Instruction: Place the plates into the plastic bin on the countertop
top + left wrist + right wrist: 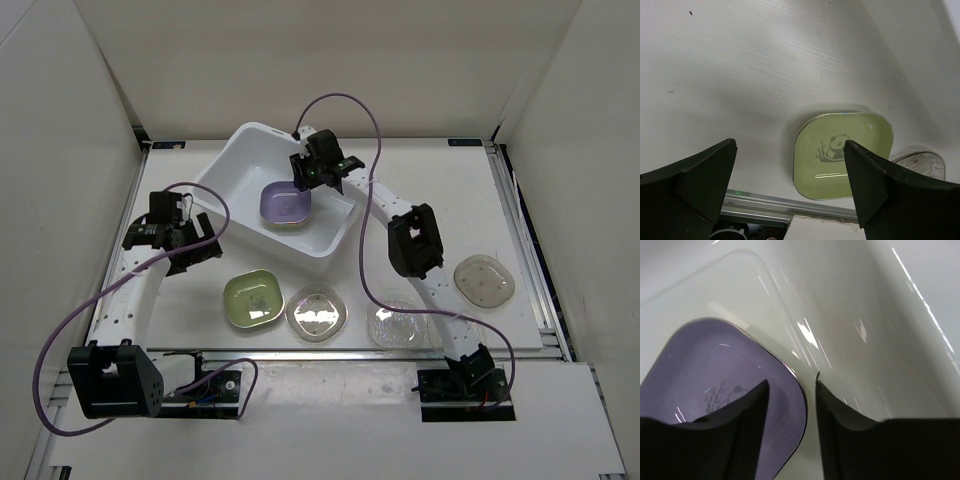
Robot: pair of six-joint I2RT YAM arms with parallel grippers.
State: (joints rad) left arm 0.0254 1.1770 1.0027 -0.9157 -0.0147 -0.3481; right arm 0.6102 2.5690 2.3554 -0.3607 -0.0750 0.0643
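We see the right gripper (305, 180) down inside the bin (330, 245), right over the purple plate (285, 205). On the right wrist camera its fingers are only a little apart, one on each side of the plate's rim. A sliver of bin floor shows between the rim and the outer finger, so we see no pinch. The purple plate lies flat on the bin's floor, near the wall closest to the arms.

Over on the left, the left gripper (190, 245) hangs above the countertop (450, 200) beside the bin, fingers spread wide and holding nothing. Its camera shows us the green plate (825, 170), panda and all, on the countertop below. Out on the countertop we count four plates in a rough row: green, a clear plate (317, 313), a second clear plate (400, 325), and a beige plate (484, 280).
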